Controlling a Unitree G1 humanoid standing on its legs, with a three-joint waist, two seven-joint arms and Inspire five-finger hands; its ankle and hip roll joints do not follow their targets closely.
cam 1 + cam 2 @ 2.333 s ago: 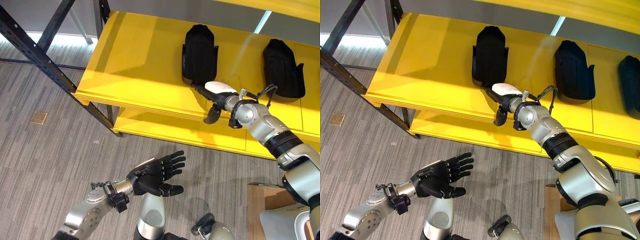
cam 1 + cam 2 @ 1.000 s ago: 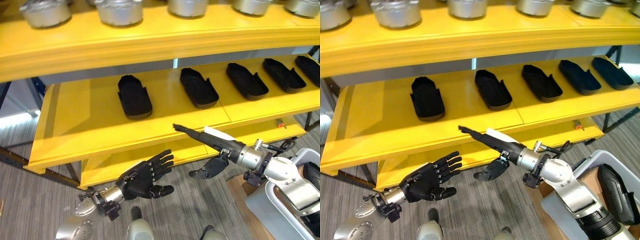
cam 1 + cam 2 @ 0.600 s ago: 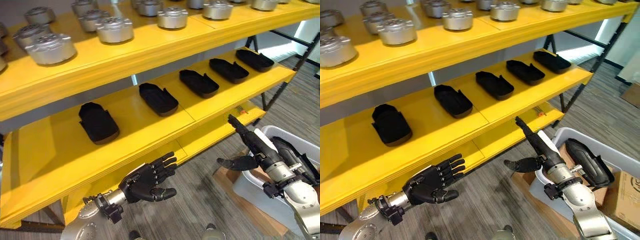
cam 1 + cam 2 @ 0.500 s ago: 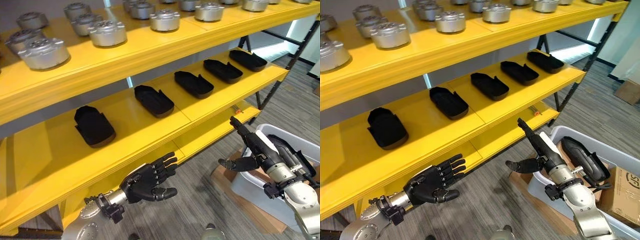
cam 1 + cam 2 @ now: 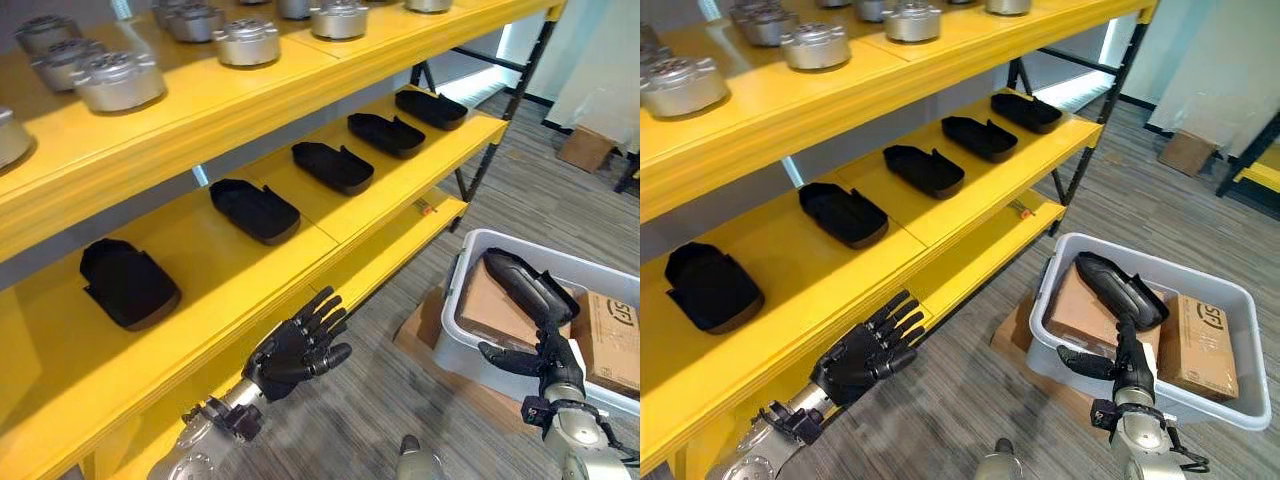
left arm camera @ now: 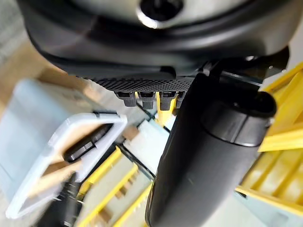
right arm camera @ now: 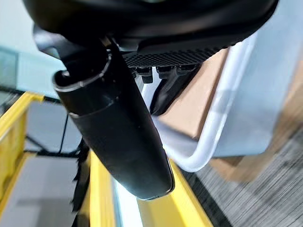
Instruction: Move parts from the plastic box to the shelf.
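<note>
A white plastic box sits on the grey carpeted floor to the right of the yellow shelf, and a long black part lies inside it, propped on a brown carton near the box's far wall, with a second carton beside it. The right hand reaches over the near rim of the box, its fingers straight and pointing up towards the black part, thumb spread out to the side; it has hold of nothing, and its fingertips lie just short of the part's near end, though whether they touch it cannot be told. The left hand hangs in front of the shelf's middle board, well apart from the box, its fingers stretched out and fanned, empty. On that middle board five black parts lie in a row, spaced apart, from the near left one to the far one. The board above carries a line of round silver metal pieces. A lower yellow board runs beneath. The box rests on flat brown cardboard, and another cardboard box stands further off on the floor by a pale wall
</note>
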